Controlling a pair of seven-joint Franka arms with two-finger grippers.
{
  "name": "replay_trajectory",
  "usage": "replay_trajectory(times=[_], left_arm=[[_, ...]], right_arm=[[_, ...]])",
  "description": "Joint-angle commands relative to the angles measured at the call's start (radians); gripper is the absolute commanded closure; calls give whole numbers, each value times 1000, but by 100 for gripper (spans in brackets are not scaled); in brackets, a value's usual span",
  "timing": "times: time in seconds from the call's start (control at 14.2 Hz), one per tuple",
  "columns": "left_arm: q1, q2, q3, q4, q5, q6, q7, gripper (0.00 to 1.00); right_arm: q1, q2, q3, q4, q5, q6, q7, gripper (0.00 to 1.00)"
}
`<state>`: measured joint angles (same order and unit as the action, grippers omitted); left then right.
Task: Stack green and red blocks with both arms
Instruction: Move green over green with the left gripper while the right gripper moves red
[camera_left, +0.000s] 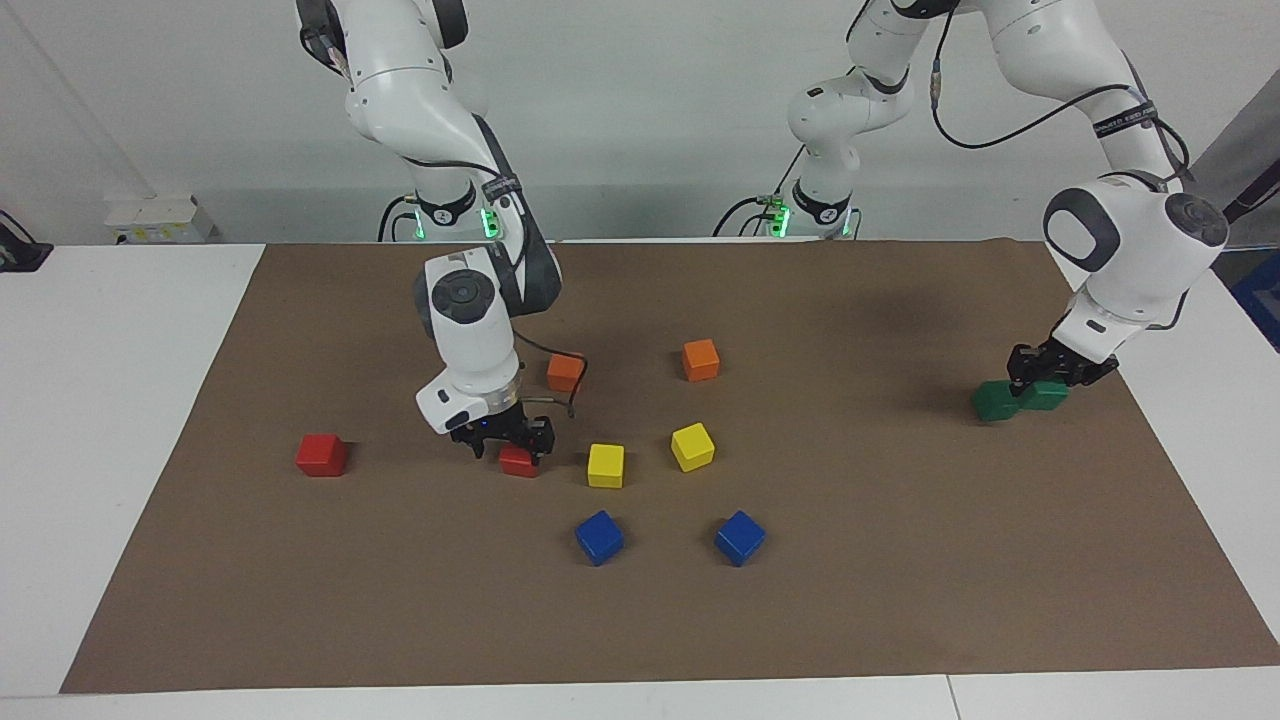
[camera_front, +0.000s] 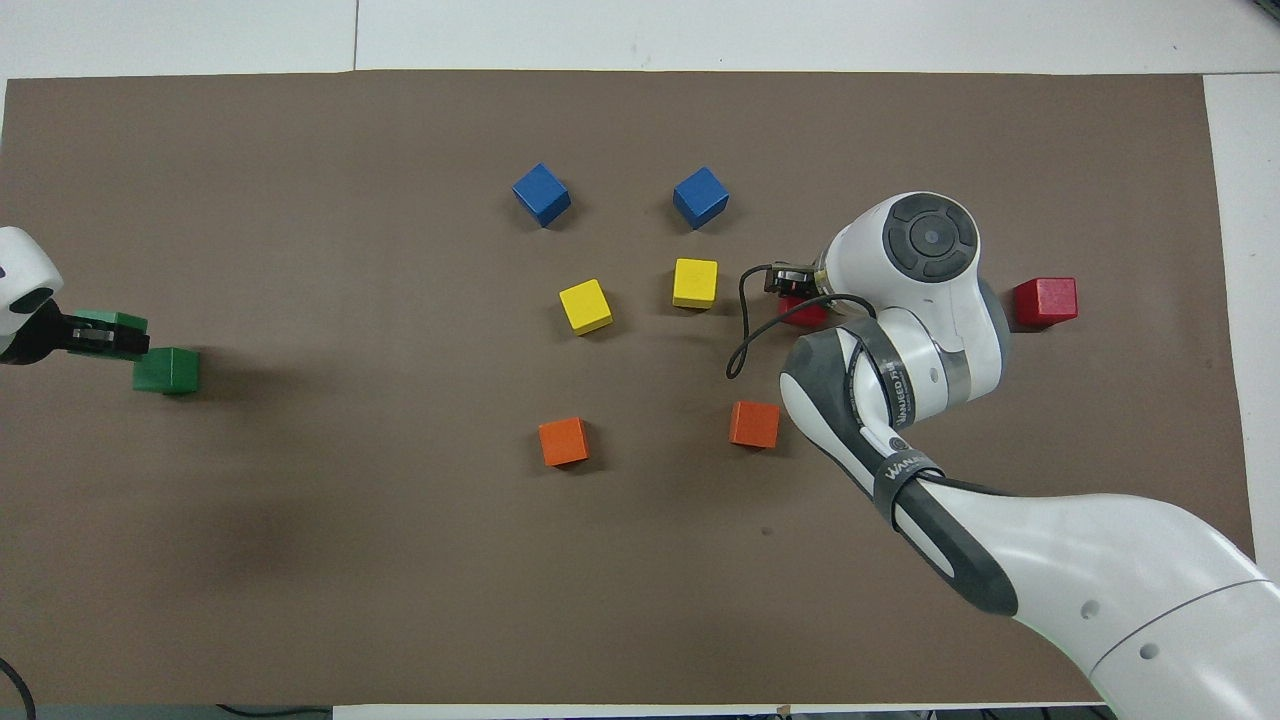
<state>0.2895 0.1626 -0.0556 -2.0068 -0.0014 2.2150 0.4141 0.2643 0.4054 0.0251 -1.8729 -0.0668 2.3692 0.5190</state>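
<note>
One hand pinches a cube: left hand (camera_left: 1047, 380) holds a green cube (camera_left: 1045, 396) beside the resting green cube (camera_left: 995, 402), near the counter's left-arm edge; centre it above before lowering. Right hand (camera_left: 503, 444) is closing on a red cube (camera_left: 519, 462) mid-counter, well apart from the other red cube (camera_left: 321, 455).

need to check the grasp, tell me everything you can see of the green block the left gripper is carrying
The held green block is a small, glossy, dark green cube with crisp edges, plastic or painted wood by its look. The left gripper is shut on it from above, black fingers on two of its sides. It sits roughly level at the left arm's end of the brown mat, right beside the second green block rather than over it. Whether the two touch cannot be told, but it is clear of the mat.
</note>
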Motion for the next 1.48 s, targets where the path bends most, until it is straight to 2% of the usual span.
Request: replay_trajectory(times=[0.0,0.21,0.56,0.7,0.85,1.41], left_arm=[[22,-61,-9,-85,-19,69,32,100],[23,-86,-7,-162,-64,155,28,100],[19,-95,-6,-179,-100,163,-41,100],[10,-97,-6,-181,-100,163,-82,100],[-10,-89,-4,-188,-98,169,-135,100],[-9,-61,-1,-188,-92,175,-130,100]], right_arm=[[-17,-20,9,-25,-13,15,-24,100],[-80,-22,9,18,-5,-11,-121,100],[-235,-53,9,159,2,-208,-454,100],[-313,-72,9,149,4,-232,-583,100],[-361,-83,9,133,5,-251,-635,100],[-421,-123,9,34,38,-235,-698,100]])
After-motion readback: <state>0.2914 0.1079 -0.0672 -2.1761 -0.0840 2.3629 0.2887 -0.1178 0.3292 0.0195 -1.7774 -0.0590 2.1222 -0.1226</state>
